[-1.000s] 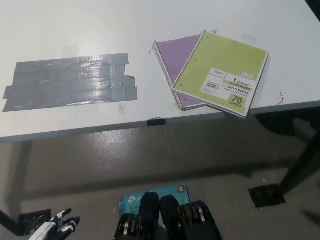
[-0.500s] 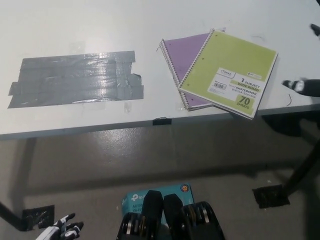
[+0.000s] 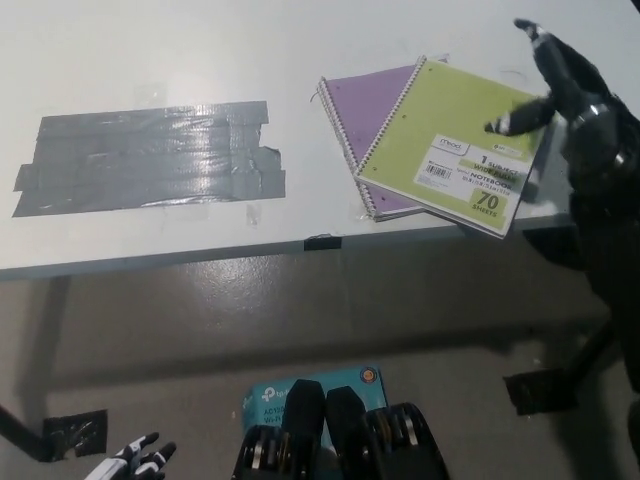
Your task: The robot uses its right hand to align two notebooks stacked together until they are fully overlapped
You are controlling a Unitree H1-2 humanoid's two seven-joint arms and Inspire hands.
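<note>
The green notebook point(image 3: 455, 145) lies skewed over the purple notebook point(image 3: 368, 108) at the bench point(image 3: 150, 60) front edge, its lower right corner overhanging, with bare bench toward 12 o'clock. The black right hand point(image 3: 560, 95), fingers spread, hovers at the green cover's 3 o'clock edge. The white left hand point(image 3: 135, 464) rests at 7 o'clock, fingers apart.

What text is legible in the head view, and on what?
"mead", "1 SUBJECT", "NOTEBOOK", "70 SHEETS": on the white label of the green notebook.
Barcode and the other small print on that label: too small to read.
Teal box on the floor: white print, too blurred to read.
Purple notebook, grey tape patch, right hand: no text visible.
</note>
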